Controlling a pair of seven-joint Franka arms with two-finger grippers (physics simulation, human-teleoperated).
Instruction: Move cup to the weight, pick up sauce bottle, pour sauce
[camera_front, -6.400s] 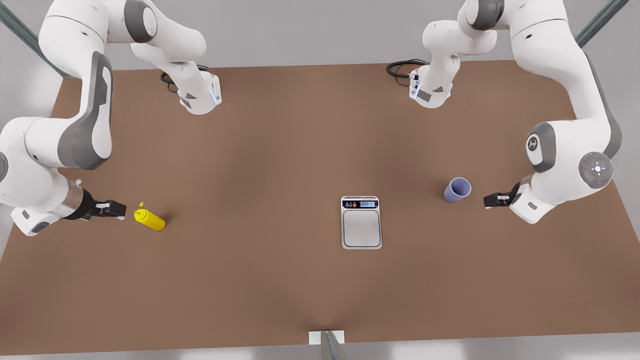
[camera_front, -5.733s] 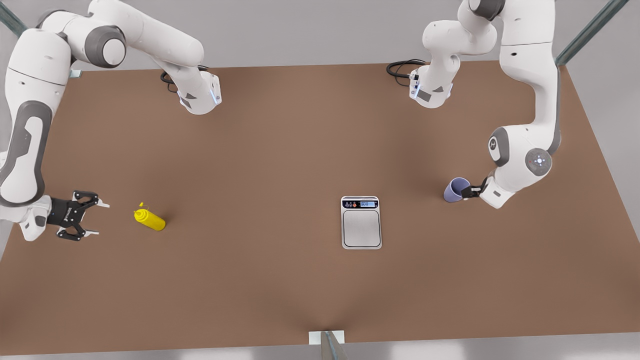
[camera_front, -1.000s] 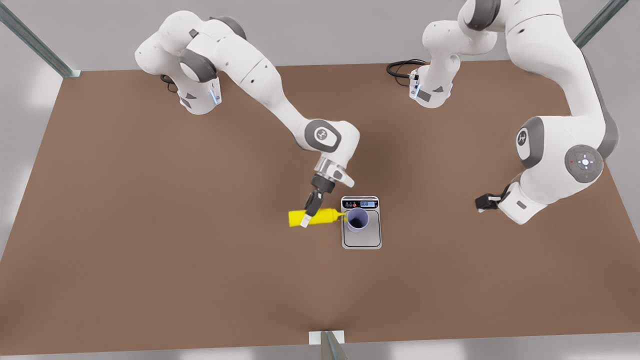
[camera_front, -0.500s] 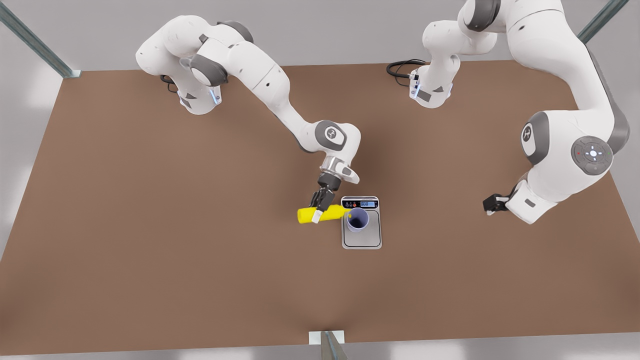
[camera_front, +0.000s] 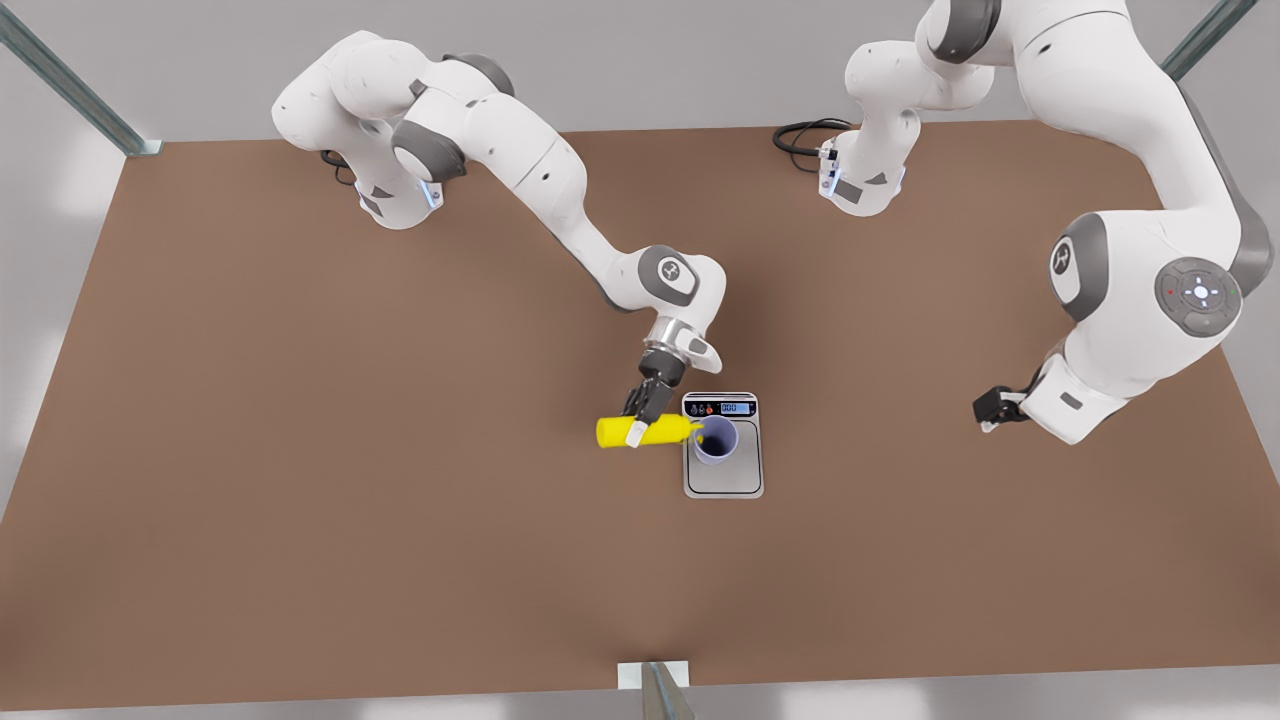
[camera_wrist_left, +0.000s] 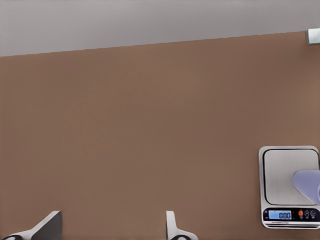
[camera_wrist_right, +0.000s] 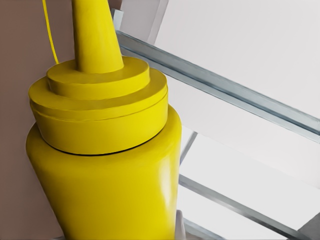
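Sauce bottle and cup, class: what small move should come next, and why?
Probably tip the sauce bottle a little further nozzle-down. The right gripper holds it roughly level, its nozzle at the rim of the cup, which stands on the scale. The left gripper waits open, apart.

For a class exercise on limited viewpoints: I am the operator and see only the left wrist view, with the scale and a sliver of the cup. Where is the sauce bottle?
Observer: The sauce bottle is held level, beside the weight, on the front view's left.
Operator: What holds it?
Observer: The right gripper is shut around its body.
Operator: Where does the nozzle point?
Observer: At the cup standing on the weight, and its tip reaches the rim. The left gripper waits open, far off on the front view's right.
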